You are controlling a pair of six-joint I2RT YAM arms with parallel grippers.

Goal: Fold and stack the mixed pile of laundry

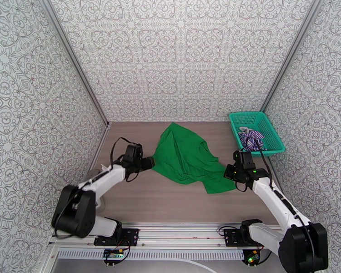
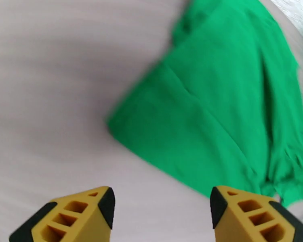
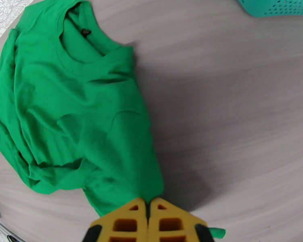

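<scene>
Holding green cloth [image 1: 186, 155], one: my right jaws clamped on its corner. My left jaws spread wide, empty, beside it.

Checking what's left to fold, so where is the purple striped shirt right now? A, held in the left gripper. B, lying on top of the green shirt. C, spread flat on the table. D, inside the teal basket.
D: the striped shirt lies bunched inside the teal basket at the far right, apart from the green shirt.
</scene>
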